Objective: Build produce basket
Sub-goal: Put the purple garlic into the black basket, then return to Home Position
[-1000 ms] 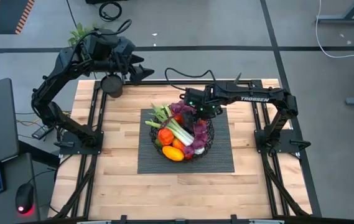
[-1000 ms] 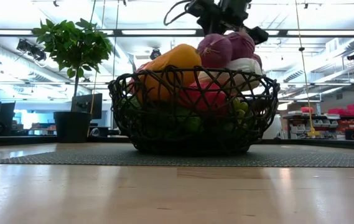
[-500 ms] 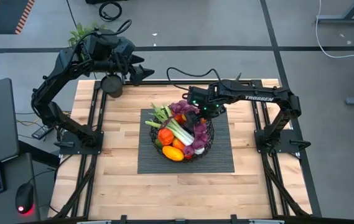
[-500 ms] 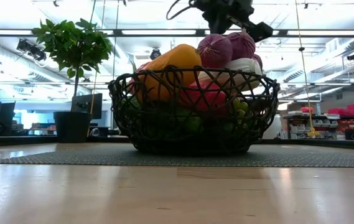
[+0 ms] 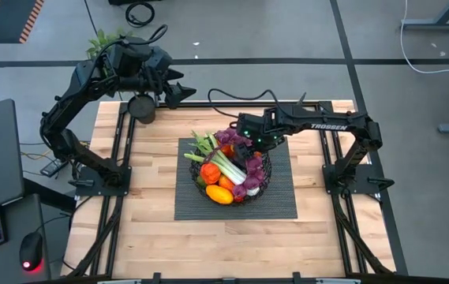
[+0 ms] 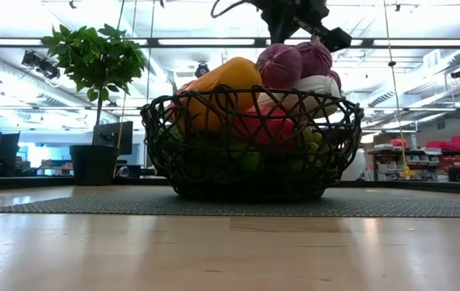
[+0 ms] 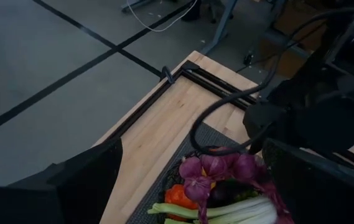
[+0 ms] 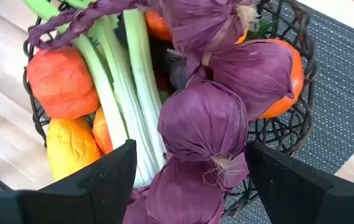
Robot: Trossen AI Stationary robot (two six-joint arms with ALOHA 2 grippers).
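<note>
The round black wire basket (image 5: 265, 177) stands on a dark grey mat (image 5: 279, 205) at mid-table. It is heaped with produce: a string of purple onions (image 8: 204, 118), a leek (image 8: 121, 81), orange pieces (image 8: 61, 81), a yellow lemon (image 8: 71, 146) and a yellow pepper (image 6: 221, 81). My right gripper (image 5: 245, 146) is open just above the basket's far part, with its fingers wide on either side of the onions (image 6: 294, 61). My left gripper (image 5: 178, 88) is open and empty, high over the table's far left edge.
A small black pot (image 5: 141, 106) with a leafy plant (image 6: 96, 56) stands at the table's far left corner, under my left arm. Bare wood lies in front of the mat (image 5: 232, 244) and on both sides of it.
My right gripper has edged a little toward the table's right and slightly up above the onions, staying open. The produce and the basket have kept still.
</note>
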